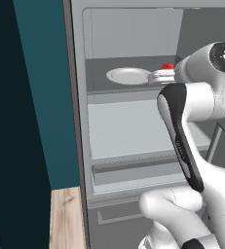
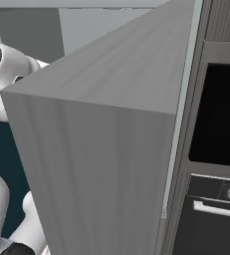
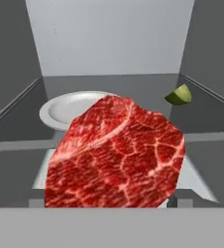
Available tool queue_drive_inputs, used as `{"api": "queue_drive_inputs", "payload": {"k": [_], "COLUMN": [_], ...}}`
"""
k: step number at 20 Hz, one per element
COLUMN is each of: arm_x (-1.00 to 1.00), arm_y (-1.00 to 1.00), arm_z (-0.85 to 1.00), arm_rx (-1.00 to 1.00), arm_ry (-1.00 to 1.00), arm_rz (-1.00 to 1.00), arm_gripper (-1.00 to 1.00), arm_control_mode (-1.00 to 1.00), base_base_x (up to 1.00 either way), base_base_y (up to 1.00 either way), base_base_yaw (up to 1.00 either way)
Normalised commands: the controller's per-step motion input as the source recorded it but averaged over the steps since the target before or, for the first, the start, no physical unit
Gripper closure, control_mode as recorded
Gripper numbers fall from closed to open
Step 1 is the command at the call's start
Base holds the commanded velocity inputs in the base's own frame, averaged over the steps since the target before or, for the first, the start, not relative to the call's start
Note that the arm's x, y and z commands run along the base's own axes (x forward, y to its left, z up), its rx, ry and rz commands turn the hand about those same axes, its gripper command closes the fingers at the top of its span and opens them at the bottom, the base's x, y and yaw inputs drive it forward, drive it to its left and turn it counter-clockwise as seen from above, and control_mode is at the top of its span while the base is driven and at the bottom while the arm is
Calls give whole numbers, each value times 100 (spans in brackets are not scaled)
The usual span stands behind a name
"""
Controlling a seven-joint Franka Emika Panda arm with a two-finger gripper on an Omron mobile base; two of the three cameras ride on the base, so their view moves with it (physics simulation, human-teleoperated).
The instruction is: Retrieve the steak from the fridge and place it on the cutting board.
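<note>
The arm reaches deep into the tall grey fridge (image 1: 133, 121) with its pale interior, and the hand view is close on the glossy marbled red steak (image 3: 116, 155), right in front of the camera, at the shelf's front edge. The jaws stand spread wide; whether they already touch the meat I cannot tell. That slab looks soft, floppy and slick, fairly light, so a grip across its thick middle seems wisest, not the thin edge. Just behind it sits a round white plate (image 3: 65, 109), and off to the side a small green lime wedge (image 3: 179, 95), well apart. The shelf walls hem the hand in.
</note>
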Motion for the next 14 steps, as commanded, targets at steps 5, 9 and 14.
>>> {"api": "queue_drive_inputs", "payload": {"k": [5,9,14], "arm_x": [-95,-55,-19], "arm_y": [0,0,-1], "arm_z": [5,-3,-26], "arm_rx": [0,2,5], "arm_ry": [17,34,40], "arm_rz": [-16,-15,-4], "arm_gripper": [100,100,100], "arm_control_mode": [-100,-100,-100], "base_base_x": [0,0,0], "base_base_y": [0,0,0], "base_base_yaw": [0,0,0]}}
